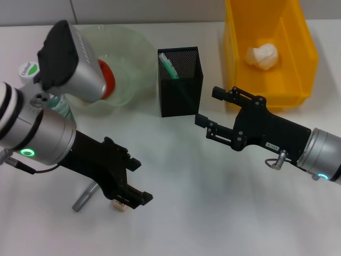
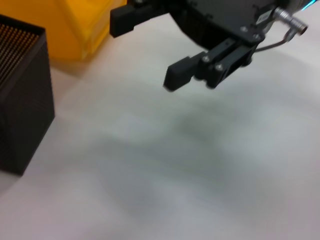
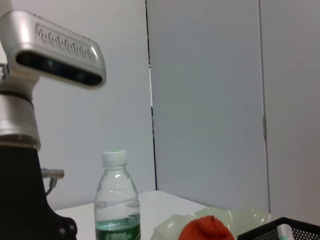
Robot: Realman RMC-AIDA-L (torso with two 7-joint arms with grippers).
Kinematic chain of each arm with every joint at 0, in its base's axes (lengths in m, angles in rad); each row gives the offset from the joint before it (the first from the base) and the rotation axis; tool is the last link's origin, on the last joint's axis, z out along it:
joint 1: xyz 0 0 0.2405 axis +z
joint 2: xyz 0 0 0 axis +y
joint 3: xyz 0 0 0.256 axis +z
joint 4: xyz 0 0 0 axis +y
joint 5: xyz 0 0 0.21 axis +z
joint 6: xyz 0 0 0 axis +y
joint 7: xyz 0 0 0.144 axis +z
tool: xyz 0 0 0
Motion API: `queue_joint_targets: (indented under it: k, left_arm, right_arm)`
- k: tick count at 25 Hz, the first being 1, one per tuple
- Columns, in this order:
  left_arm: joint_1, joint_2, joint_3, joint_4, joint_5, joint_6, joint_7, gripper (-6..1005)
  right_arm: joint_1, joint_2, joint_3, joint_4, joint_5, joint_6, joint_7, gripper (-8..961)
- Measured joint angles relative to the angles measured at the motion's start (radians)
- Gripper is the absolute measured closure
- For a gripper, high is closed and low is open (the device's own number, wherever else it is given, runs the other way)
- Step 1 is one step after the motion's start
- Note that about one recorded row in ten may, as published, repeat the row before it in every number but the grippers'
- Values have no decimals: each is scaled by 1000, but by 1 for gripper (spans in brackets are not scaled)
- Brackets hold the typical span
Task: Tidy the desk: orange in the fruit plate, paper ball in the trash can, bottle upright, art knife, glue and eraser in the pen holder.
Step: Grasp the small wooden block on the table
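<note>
Left claw [image 1: 130,198], at lower left of the head view, hovers open above a small beige eraser [image 1: 120,205] beside the grey art knife [image 1: 85,197] on the white table [image 1: 213,202], apparently for the black mesh pen holder [image 1: 180,81]; right claw [image 1: 213,113] hangs released.

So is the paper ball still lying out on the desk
No, the paper ball sits inside the yellow trash bin, behind the right gripper.
</note>
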Motion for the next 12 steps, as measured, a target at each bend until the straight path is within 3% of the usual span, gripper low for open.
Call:
queue_joint_targets:
  k: [12]
  left_arm:
    - [-18,-2,52,-60,84,-31,-19,254]
  right_arm:
    - [22,0,0,12,0,38,9,223]
